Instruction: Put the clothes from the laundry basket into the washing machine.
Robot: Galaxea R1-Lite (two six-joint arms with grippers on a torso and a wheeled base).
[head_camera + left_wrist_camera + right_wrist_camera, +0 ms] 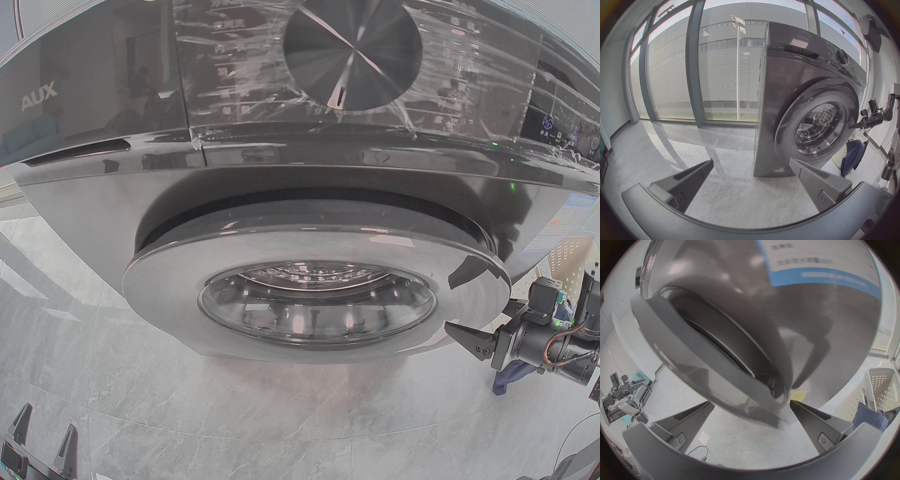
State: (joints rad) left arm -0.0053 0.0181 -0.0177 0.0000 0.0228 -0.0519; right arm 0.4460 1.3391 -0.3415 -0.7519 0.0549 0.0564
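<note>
The dark blue garment [853,153] hangs over the rim of the white laundry basket [882,387], which stands on the floor just beside the washing machine [781,93], on the robot's right. The machine's round door [162,281] with its glass window faces the robot; whether it is latched I cannot tell. The right gripper [750,404] is at the door's right edge, fingers spread, the door's rim lying between them. The left gripper [750,162] sits low on the left, well apart from the machine, fingers wide and empty, above the grey tiled floor [250,406]
</note>
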